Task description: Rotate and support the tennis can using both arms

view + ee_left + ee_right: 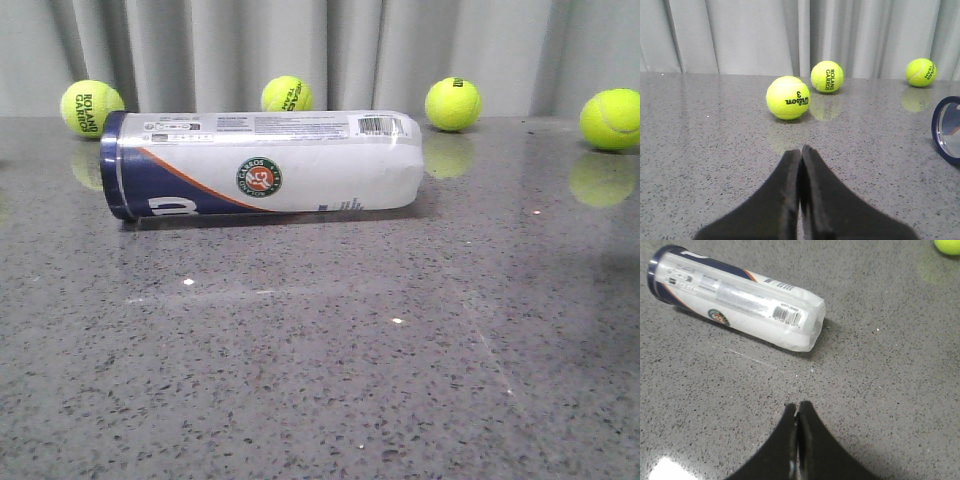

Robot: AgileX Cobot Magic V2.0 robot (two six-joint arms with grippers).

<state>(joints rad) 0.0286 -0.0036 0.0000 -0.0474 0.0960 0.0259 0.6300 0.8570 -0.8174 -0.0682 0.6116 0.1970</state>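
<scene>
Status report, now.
Left gripper and right gripper shut, empty. Clear-plastic white-labelled tennis can lying sideways on grey table, untouched. Nothing blocking.

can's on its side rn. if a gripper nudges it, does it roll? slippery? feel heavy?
The can lies on its side on the smooth table, so a sideways nudge would likely roll it. Its glossy label probably gives closed fingers little grip. No balls show inside through the clear end in the right wrist view, so it may be light and skid easily.
</scene>
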